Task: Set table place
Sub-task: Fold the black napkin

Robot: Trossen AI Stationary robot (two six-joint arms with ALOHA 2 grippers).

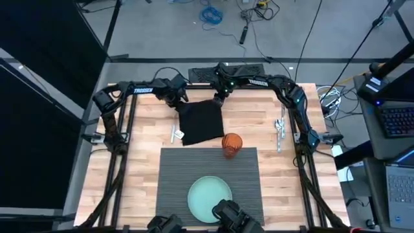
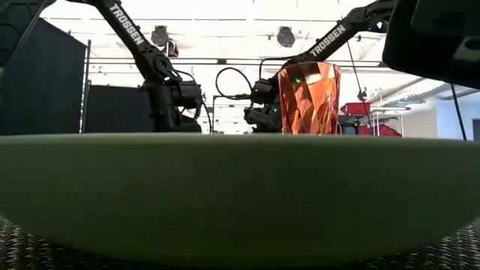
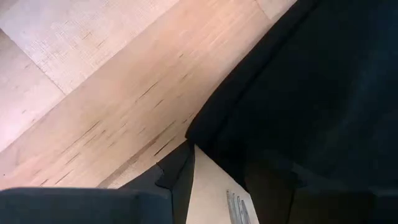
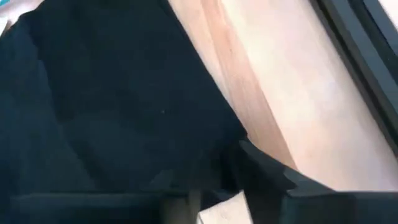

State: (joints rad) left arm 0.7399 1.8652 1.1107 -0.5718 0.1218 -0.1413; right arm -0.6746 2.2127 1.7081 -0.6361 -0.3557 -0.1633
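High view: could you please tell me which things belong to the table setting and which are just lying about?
Job: placemat, plate, cup, napkin, fork, cutlery at right; left gripper and right gripper at the napkin's far edge.
Lying about: floor cables, laptop.

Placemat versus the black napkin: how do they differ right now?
The placemat is the larger, dark grey and finely ribbed; the napkin is smaller, plain black. The placemat lies square to the table edges, bearing the plate and orange cup; the napkin sits skewed behind it, with both grippers at its far edge. Both lie flat on the wooden tabletop.
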